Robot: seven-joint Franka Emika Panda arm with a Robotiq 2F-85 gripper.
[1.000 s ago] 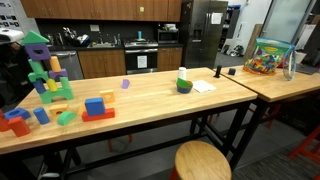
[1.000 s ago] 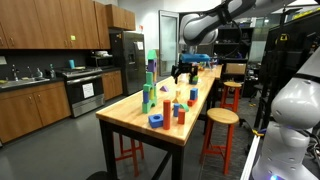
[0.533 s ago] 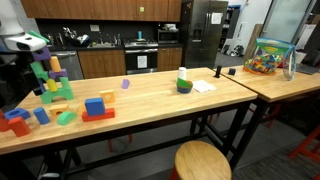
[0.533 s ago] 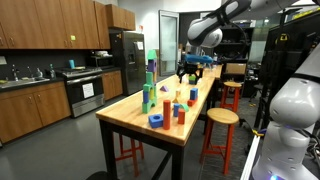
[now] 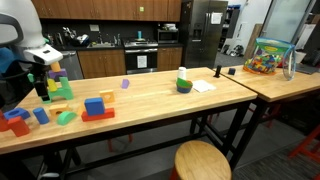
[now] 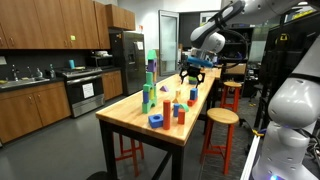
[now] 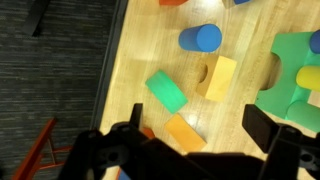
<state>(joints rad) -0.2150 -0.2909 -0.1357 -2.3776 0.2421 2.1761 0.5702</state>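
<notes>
My gripper [image 7: 200,125] hangs open and empty above a cluster of toy blocks on the wooden table [image 7: 135,55]. Below, between the fingers, lies an orange block [image 7: 185,132]. Beyond it are a green block [image 7: 167,90], a yellow arched block [image 7: 218,77] and a blue cylinder [image 7: 201,38]. A green block structure [image 7: 295,75] stands at the right. In both exterior views the gripper [image 5: 42,90] [image 6: 192,75] hovers over the table end beside the tall green block tower [image 6: 150,85]. Nothing is touched.
More blocks lie near the table's front: a red and blue one [image 5: 97,107], a green one [image 5: 66,117]. A green bowl [image 5: 184,84], paper [image 5: 203,86] and a bin of toys [image 5: 268,57] sit further along. Stools [image 5: 202,160] stand below. The table edge [image 7: 112,70] drops to dark carpet.
The arm has swung in over the block cluster and come lower, now standing in front of the green tower. The jaws stayed open.
</notes>
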